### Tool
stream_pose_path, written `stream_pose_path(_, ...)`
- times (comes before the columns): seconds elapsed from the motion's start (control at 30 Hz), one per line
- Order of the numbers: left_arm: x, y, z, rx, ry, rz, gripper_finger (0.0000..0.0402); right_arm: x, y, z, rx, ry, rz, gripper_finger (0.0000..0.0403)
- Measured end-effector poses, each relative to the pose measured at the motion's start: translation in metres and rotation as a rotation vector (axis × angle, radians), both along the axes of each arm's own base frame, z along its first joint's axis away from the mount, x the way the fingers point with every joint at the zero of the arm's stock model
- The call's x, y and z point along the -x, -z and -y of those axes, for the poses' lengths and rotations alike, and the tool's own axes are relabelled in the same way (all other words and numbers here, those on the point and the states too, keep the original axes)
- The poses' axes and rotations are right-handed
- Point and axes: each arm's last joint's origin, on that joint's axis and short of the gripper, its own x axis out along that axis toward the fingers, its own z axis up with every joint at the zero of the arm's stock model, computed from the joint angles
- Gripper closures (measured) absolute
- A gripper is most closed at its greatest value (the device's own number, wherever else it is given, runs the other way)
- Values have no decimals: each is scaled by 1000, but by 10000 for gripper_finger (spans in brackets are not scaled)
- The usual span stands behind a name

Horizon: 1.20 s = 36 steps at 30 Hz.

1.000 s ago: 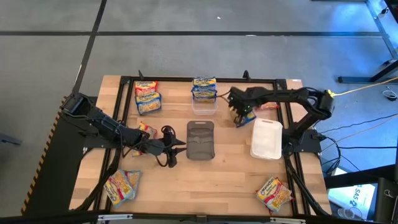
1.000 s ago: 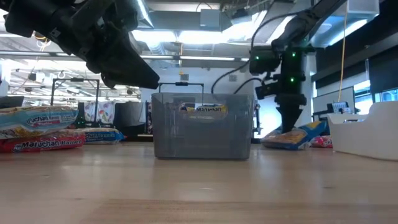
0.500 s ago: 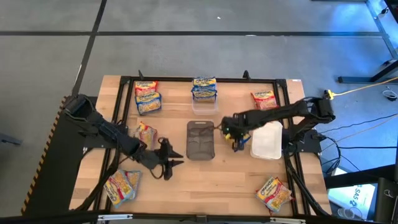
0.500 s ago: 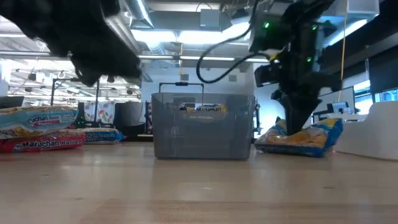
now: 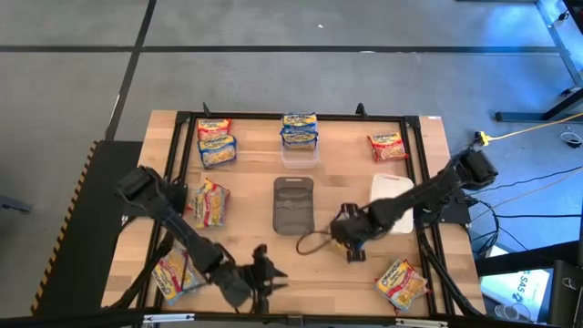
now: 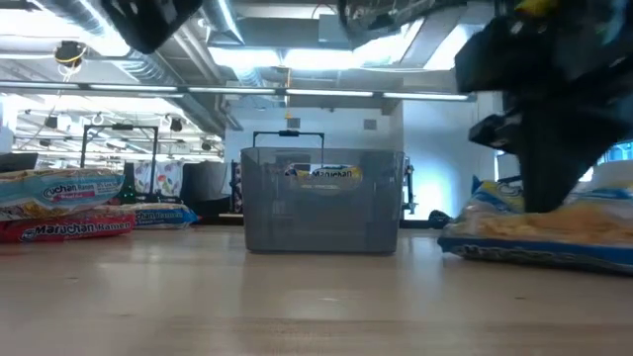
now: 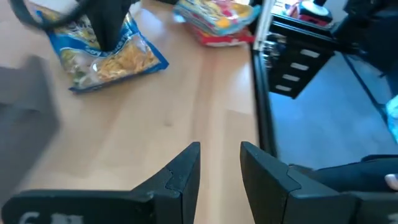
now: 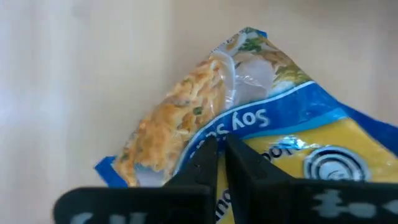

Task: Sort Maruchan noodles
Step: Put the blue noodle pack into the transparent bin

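Observation:
My right gripper (image 5: 351, 239) stands near the table's middle, to the right of the grey plastic bin (image 5: 293, 205), and is shut on a blue-and-yellow Maruchan packet (image 8: 249, 106). That packet (image 6: 534, 237) also shows in the low view and, far off, in the left wrist view (image 7: 112, 59). My left gripper (image 5: 264, 273) hovers open by the near edge, touching nothing (image 7: 219, 163). Other packets lie flat: two at far left (image 5: 214, 141), a stack on the clear tub (image 5: 299, 128), one at far right (image 5: 387, 144), one left of the bin (image 5: 208, 202). My right gripper pinches the packet between its two fingers (image 8: 239, 163) on its upper face at the blue band (image 8: 249, 127) under the "Soy Sauce" print. The fingers come from above, pointing down. The packet lies about flat below them, its underside at the table top (image 6: 514, 255).
More packets lie at the near left (image 5: 178, 273) and near right (image 5: 401, 282) corners. A white tub (image 5: 392, 196) sits right of my right gripper. A dark cable loops on the wood (image 5: 310, 244). The black frame rail (image 5: 424, 182) borders the table.
My right gripper has travelled from the far side by the clear tub toward the near edge, bringing the blue-and-yellow packet with it past the white tub. My left gripper has pulled away from the bin's left side toward the near edge, baring the packet left of the bin.

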Motion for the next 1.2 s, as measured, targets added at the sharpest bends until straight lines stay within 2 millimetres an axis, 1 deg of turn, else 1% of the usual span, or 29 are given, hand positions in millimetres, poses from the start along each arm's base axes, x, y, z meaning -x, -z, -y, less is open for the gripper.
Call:
stream_pose_path(0.1,-9,10,19,23,4,-9,294,0,4,-21,-43,-14,42,393)
stream_pose_path(0.2,-19,21,37,39,8,-14,294,-5,15,-37,-82,-16,48,393)
stream_pose_path(0.27,-28,28,46,51,17,-19,294,-11,19,-48,-110,-8,59,393)
stream_pose_path(0.37,-38,37,57,52,19,-19,294,-24,21,-66,-151,-22,107,393)
stream_pose_path(0.5,-45,43,63,53,10,-14,294,-44,14,-83,-182,-33,197,393)
stream_pose_path(0.57,-46,48,63,48,1,-22,294,-54,3,-89,-209,-39,255,393)
stream_pose_path(0.63,-48,49,61,49,-24,-18,294,-60,-8,-91,-207,-52,280,393)
stream_pose_path(0.7,-51,48,58,48,-47,-9,294,-62,-20,-89,-194,-58,278,393)
stream_pose_path(0.73,-52,48,56,45,-61,-3,294,-58,-29,-87,-175,-56,262,393)
stream_pose_path(0.8,-54,48,53,36,-87,8,294,-51,-54,-83,-154,-40,286,393)
stream_pose_path(0.83,-56,48,51,36,-97,11,294,-42,-64,-80,-121,-26,294,393)
stream_pose_path(0.9,-61,47,46,37,-111,13,294,-26,-78,-70,-54,34,310,393)
stream_pose_path(1.0,-69,50,37,26,-135,14,294,-7,-86,-54,-6,144,338,393)
stream_pose_path(1.07,-72,53,33,2,-136,6,294,1,-87,-45,0,210,365,393)
stream_pose_path(1.13,-77,58,30,12,-135,1,294,6,-80,-37,1,266,331,385)
stream_pose_path(1.2,-77,63,29,5,-126,-13,294,7,-70,-31,-63,302,264,362)
